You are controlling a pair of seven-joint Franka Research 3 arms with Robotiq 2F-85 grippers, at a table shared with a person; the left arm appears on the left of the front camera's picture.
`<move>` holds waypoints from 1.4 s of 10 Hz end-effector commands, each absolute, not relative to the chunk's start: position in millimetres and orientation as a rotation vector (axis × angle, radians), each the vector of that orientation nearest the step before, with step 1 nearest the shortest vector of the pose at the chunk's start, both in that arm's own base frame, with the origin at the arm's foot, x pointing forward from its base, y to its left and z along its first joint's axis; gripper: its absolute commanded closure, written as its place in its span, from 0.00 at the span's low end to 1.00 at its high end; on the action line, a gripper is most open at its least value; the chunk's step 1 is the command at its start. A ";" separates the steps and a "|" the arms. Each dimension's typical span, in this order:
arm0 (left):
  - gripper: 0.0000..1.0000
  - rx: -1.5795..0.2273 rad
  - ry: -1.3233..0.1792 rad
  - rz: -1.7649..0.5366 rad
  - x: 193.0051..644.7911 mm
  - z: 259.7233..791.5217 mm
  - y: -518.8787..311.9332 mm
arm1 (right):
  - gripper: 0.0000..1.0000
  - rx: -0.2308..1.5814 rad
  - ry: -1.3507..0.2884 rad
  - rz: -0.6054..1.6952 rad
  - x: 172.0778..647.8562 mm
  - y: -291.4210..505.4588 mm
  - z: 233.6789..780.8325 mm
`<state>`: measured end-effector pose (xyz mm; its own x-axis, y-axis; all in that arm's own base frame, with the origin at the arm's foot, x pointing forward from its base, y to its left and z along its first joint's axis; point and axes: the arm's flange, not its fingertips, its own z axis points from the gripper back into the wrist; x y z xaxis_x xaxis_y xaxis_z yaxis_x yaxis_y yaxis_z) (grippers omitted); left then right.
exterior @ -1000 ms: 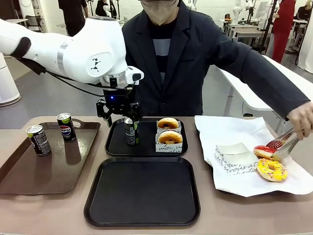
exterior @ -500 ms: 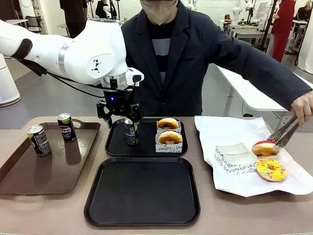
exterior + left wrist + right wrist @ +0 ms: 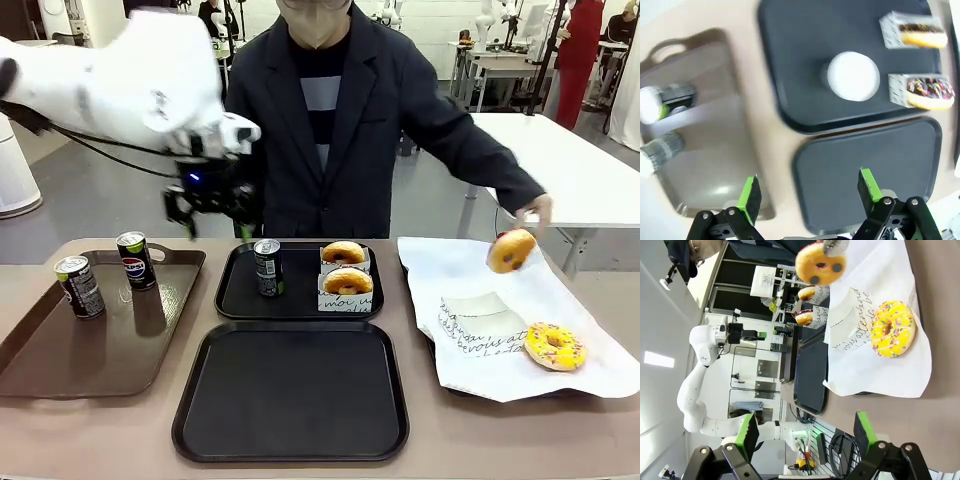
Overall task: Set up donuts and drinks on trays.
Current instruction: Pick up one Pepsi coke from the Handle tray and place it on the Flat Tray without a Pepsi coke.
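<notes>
A: Left gripper [image 3: 809, 192], status?
B: Jaws are spread wide and nothing is held. It hangs raised, approx. over the gap btw. the brown tray [image 3: 100, 350] and the far black tray [image 3: 240, 292]. The right gripper [image 3: 805, 435] is likewise wide open and empty.

A: Task items?
B: One slim can [image 3: 267, 266] is stood upright on the far black tray, just beside two sleeved donuts [image 3: 348, 281]. Nothing is yet set on the near black tray [image 3: 290, 390]. A red-glazed donut [image 3: 511, 250] is held aloft at the person's hand [image 3: 538, 210]. A yellow sprinkled donut [image 3: 555, 346] lies on the white paper [image 3: 450, 270].

A: Step in hand?
B: Prob. another can is to be fetched from the brown tray for the near tray. It's best approached from above, centred btw. the pads, gripped mid-body and kept upright. The two cans there stand near each other, so the neighbour mustn't be knocked. Room should be left for donuts.

A: Writing?
B: The Pepsi mark is read on the Pepsi can [image 3: 134, 259]. The green-marked can [image 3: 78, 285] is too small to read. Script is printed on the sleeves and paper; "moi" is made out, the rest isn't legible.
</notes>
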<state>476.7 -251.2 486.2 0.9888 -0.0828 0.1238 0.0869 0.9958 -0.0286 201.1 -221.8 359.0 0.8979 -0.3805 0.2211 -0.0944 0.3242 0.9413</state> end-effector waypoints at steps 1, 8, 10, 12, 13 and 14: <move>0.00 0.013 -0.165 0.015 471.6 516.5 -172.3 | 0.00 1.244 -0.460 -0.185 200.6 -221.8 359.1; 0.00 -0.046 -0.086 0.090 513.5 502.9 3.3 | 0.00 1.244 -0.460 -0.185 200.6 -221.8 359.1; 0.00 -0.050 -0.078 0.049 521.5 488.1 19.9 | 0.00 1.244 -0.460 -0.185 200.6 -221.8 359.1; 0.00 -0.102 -0.087 0.010 522.7 478.6 26.1 | 0.00 1.244 -0.460 -0.185 200.6 -221.8 359.1; 0.00 -0.028 -0.065 0.062 519.5 484.1 19.0 | 0.00 1.244 -0.460 -0.185 200.6 -221.8 359.1; 0.00 -0.028 -0.065 0.062 519.5 484.1 19.0 | 0.00 1.244 -0.460 -0.185 200.6 -221.8 359.1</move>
